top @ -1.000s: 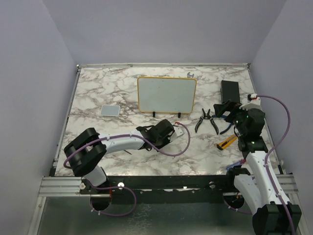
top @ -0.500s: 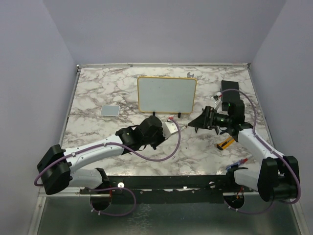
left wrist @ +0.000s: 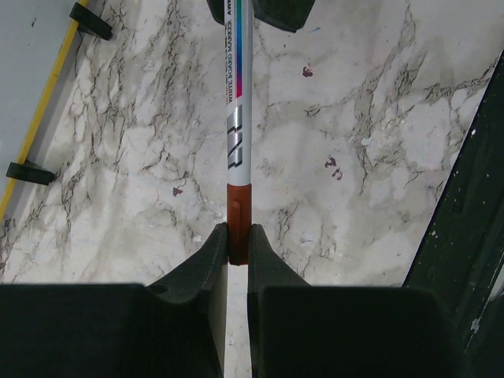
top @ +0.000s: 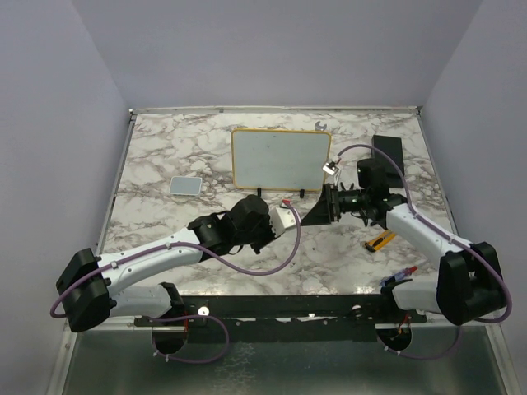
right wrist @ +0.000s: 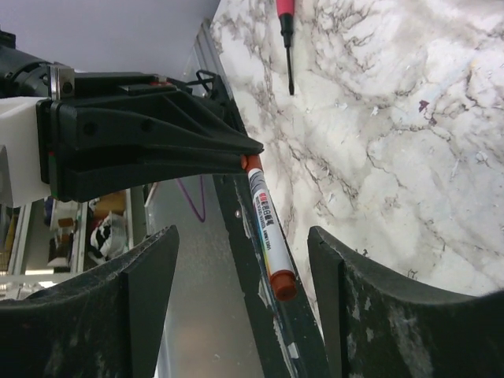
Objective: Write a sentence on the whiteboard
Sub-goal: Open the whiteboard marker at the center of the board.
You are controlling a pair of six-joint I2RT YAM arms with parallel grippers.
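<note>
The whiteboard, yellow-framed on black feet, stands at the back middle; its corner also shows in the left wrist view. Its face shows no letters, so no sentence is visible. My left gripper is shut on the red-brown end of a white whiteboard marker, held in front of the board. My right gripper is open, with its jaws on either side of the marker's other red end and not touching it. In the top view it faces the left gripper.
A small grey pad lies left of the board. A black box sits at the back right, a yellow knife by the right arm, a small wrench behind the board. A red screwdriver lies on the marble.
My left arm has risen with the marker. My right arm has swung left from the tools, and its open jaws now sit around the marker's free end.
</note>
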